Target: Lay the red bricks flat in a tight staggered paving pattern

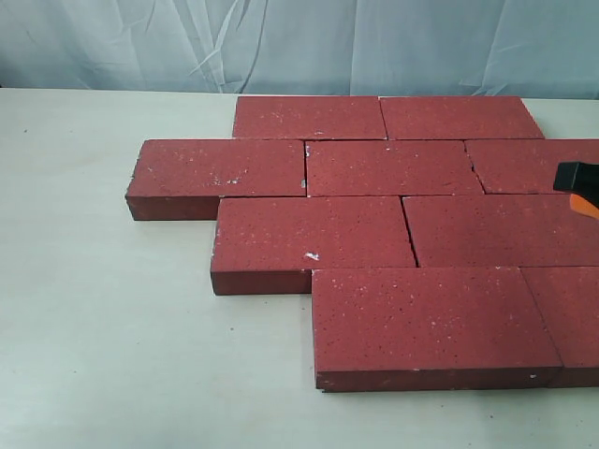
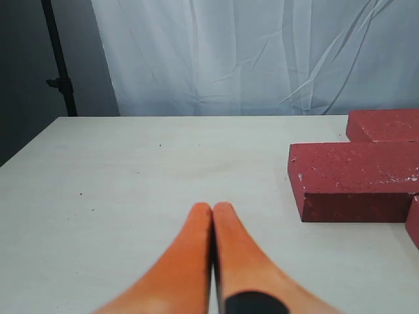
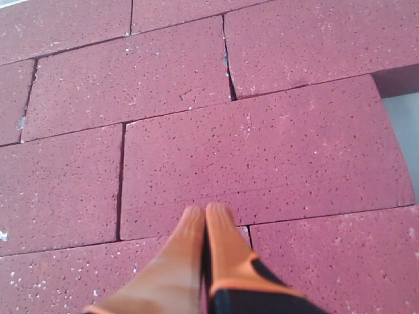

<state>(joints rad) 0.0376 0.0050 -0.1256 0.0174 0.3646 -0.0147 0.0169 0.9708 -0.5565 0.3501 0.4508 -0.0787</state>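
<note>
On the table (image 1: 94, 327), the bricks (image 1: 393, 243) are lying flat in four staggered rows, right of centre. The right gripper (image 3: 205, 212) is hovering above them, pinched closed and empty. The left gripper (image 2: 213, 209) is doing likewise over bare table, left. This is probably final tightening, nudging seams closed.

The red bricks (image 1: 393, 234) fill the right side of the table (image 1: 84, 327), joints too tight for a finger. Left half and front strip are bare, easy way in. White curtain (image 1: 112, 47) walls off the back. Right gripper (image 3: 205, 210) sits above the brick tops.
</note>
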